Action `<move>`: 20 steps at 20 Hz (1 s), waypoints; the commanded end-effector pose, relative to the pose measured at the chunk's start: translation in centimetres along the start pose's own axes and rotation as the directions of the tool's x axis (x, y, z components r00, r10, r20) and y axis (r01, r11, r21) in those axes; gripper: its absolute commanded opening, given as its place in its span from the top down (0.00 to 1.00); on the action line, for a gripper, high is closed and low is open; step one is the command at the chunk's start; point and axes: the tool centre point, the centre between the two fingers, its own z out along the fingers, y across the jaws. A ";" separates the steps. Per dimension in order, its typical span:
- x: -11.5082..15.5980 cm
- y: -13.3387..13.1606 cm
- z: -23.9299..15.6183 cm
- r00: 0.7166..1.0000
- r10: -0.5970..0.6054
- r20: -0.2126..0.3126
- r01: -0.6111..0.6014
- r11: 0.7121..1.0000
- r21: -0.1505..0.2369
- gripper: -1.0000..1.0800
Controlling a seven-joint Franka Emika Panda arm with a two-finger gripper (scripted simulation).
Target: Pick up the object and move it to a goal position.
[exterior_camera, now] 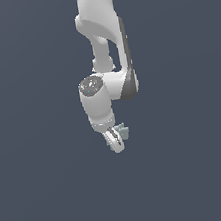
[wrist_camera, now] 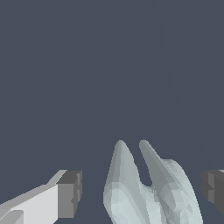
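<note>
The object (wrist_camera: pixel 148 192) is a small pale grey-teal item with two curved, pointed prongs. In the wrist view it sits between my two dark finger pads (wrist_camera: pixel 70 194). There is a clear gap to one pad, and the other pad is very near it. My gripper (wrist_camera: pixel 141 194) is open around the object and not closed on it. In the exterior view the white gripper (exterior_camera: pixel 116 141) hangs tilted below the arm, and the object (exterior_camera: pixel 121 130) shows as a small teal bit at the fingers, partly hidden by them.
A uniform dark grey-blue surface fills both views. The white arm (exterior_camera: pixel 100 28) comes down from the top centre of the exterior view. No other objects or goal marker show.
</note>
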 end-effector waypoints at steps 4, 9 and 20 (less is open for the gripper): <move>0.0 0.0 0.3 1.000 0.000 -0.001 0.000 1.000 0.001 1.00; 0.0 0.0 0.3 1.000 0.000 -0.001 0.000 1.000 0.001 1.00; -0.4 0.0 -1.5 1.000 0.004 -0.004 -0.004 1.000 0.004 1.00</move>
